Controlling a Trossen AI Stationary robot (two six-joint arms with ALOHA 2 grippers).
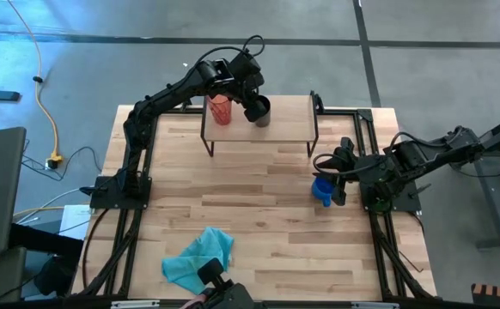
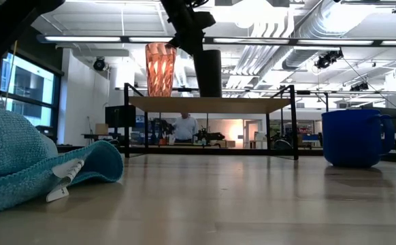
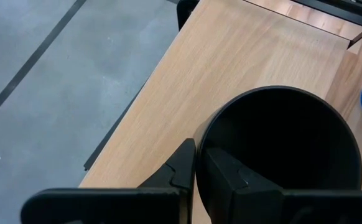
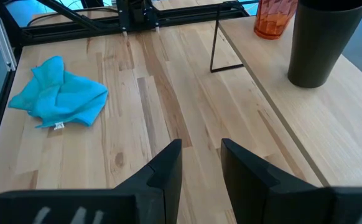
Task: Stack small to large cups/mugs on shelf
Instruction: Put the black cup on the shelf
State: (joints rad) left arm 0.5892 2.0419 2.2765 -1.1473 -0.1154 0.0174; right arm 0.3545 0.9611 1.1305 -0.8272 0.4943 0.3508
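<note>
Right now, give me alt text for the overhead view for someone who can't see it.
The left gripper holds the black cup on the shelf, beside the red tumbler. The right gripper hovers by the blue mug on the table; a teal cloth lies near the front edge.

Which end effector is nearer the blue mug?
Right. The right end effector is right beside the blue mug on the table; the left end effector is off at the black cup on the shelf.

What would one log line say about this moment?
left gripper: pinching black cup rim on shelf | red tumbler: on shelf | blue mug: on table | right gripper: open, empty
</note>
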